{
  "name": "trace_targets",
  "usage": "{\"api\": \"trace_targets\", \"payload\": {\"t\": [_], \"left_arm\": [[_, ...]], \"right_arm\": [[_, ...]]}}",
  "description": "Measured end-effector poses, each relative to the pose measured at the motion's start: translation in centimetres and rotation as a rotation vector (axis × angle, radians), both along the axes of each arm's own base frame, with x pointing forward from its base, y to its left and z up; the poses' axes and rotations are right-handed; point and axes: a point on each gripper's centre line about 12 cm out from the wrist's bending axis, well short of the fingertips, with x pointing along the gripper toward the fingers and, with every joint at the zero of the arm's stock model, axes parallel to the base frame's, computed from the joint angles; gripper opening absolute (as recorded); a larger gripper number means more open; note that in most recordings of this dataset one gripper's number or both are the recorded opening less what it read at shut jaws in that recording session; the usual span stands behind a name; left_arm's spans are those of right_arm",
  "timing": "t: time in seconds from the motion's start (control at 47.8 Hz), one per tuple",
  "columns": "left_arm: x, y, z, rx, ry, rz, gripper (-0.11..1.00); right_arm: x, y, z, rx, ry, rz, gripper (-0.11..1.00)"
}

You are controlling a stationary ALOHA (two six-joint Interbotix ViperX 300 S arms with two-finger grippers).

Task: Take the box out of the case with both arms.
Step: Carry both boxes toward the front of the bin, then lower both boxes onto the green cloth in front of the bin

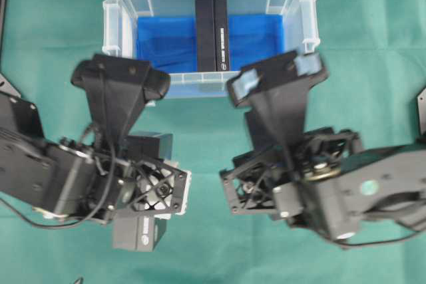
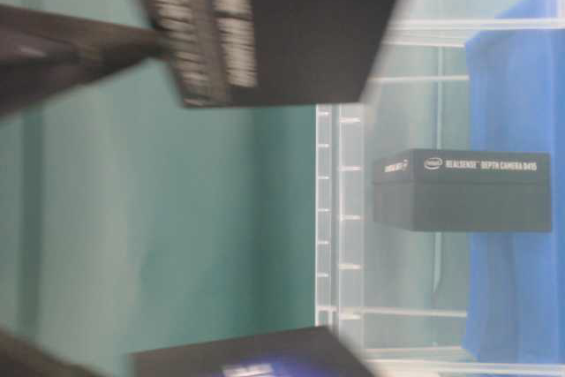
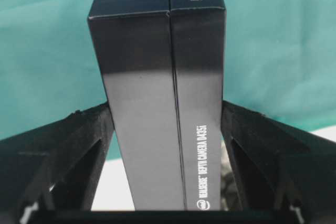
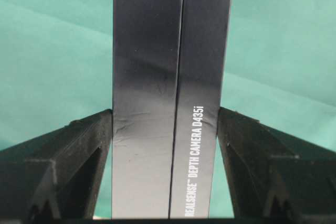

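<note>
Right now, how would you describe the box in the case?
In the clear plastic case on the green cloth, a black RealSense camera box lies on the blue lining. Twin boxes sit clamped in the left end effector and right end effector, outside it.

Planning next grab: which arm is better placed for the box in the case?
Right, marginally: the right gripper sits nearer the RealSense box in the case than the left gripper. Each already clamps another box.

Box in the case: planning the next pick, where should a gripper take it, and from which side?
Probably from above, pinching its two broad faces near mid-length. The box stands on edge, narrow face up, bare blue cloth either side for fingers; the case walls block sideways approaches.
</note>
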Motion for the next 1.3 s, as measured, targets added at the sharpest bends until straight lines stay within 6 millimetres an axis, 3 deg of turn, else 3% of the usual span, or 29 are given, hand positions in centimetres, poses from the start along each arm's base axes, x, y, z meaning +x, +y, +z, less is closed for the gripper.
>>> {"api": "trace_targets", "payload": {"t": [0.251,0.586,0.837,1.298], "left_arm": [[-0.4,-0.3,-5.4,-0.003,0.011,0.037,0.64],[-1.2,-0.4,-10.2,-0.016,0.007,0.036,0.64],[-1.0,-0.6,-11.7,-0.048,-0.034,0.030,0.64],[-1.3,-0.7,-12.6,-0.068,-0.037,0.029,0.64]], "right_arm": [[0.6,0.8,-6.1,0.025,-0.005,-0.041,0.67],[0.0,0.9,-10.5,0.039,-0.015,-0.081,0.67],[-0.1,1.1,-11.9,0.057,-0.037,-0.094,0.67],[0.0,1.4,-12.1,0.081,-0.046,-0.095,0.67]]}}
